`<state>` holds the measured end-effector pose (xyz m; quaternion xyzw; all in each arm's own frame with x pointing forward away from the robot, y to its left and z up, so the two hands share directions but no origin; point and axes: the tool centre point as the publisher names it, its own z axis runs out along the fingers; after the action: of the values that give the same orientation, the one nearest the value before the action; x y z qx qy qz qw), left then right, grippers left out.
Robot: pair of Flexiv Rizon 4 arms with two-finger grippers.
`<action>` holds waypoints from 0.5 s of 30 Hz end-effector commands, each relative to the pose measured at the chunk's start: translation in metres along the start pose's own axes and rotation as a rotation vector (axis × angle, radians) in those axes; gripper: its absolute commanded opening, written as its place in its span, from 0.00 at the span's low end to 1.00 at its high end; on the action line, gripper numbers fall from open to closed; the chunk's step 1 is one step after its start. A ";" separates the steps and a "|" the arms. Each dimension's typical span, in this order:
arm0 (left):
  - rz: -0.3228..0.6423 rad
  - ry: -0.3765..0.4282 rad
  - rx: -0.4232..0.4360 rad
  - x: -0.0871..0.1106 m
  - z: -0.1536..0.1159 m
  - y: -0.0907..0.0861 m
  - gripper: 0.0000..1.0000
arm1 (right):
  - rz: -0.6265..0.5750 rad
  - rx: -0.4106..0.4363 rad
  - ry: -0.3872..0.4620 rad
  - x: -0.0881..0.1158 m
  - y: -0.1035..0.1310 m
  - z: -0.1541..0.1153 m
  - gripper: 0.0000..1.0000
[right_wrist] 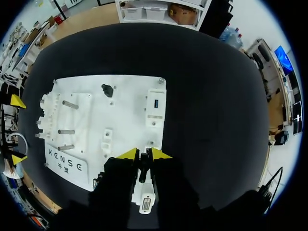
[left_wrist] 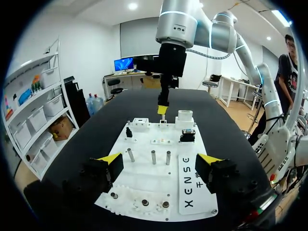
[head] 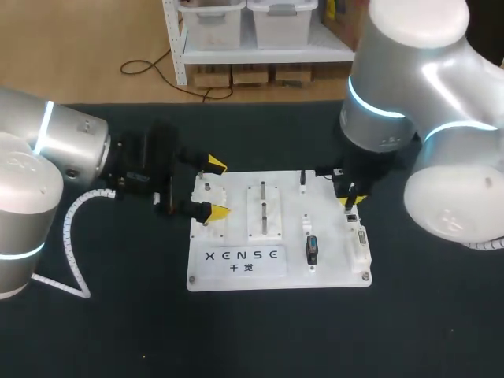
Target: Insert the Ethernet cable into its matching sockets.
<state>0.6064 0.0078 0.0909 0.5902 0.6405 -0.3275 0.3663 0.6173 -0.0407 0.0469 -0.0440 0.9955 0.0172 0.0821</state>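
Plug (right_wrist: 143, 167), a small dark upright piece judged the cable's end, is being pinched between the right gripper's (right_wrist: 144, 154) near-closed fingers (right_wrist: 128, 154) directly over the socket row (head: 356, 228) at the board's (head: 331, 272) right edge; left gripper (head: 215, 188) is being held wide open, empty, at the left edge; board lettering (head: 241, 256) is being left unread.

The light is bright and even and falls from above, leaving a sheen on top of the right arm (head: 409, 71) and left arm (head: 24, 169). The white board (head: 276, 236) glares against the black table (head: 118, 339), and its shadows are short and soft. The right gripper (right_wrist: 141, 155) sits in its own shade, pinching what may be a dark plug (right_wrist: 143, 169).
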 end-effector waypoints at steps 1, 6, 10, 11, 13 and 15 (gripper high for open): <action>0.003 -0.005 -0.001 0.002 0.000 0.000 1.00 | 0.008 0.001 -0.010 0.004 -0.005 0.002 0.00; 0.003 -0.005 -0.001 0.002 0.000 0.000 1.00 | 0.012 0.007 -0.005 0.005 -0.009 0.006 0.00; 0.003 -0.005 -0.001 0.002 0.000 0.000 1.00 | 0.011 0.013 -0.001 0.006 -0.010 0.009 0.00; 0.003 -0.005 -0.001 0.002 0.000 0.000 1.00 | 0.011 0.014 -0.001 0.007 -0.011 0.009 0.00; 0.003 -0.005 -0.001 0.002 0.000 0.000 1.00 | 0.010 0.016 -0.002 0.006 -0.012 0.012 0.00; 0.003 -0.005 -0.001 0.002 0.000 0.000 1.00 | 0.010 0.018 -0.002 0.006 -0.012 0.014 0.00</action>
<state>0.6064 0.0079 0.0909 0.5902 0.6405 -0.3274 0.3663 0.6148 -0.0530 0.0356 -0.0393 0.9960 0.0088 0.0798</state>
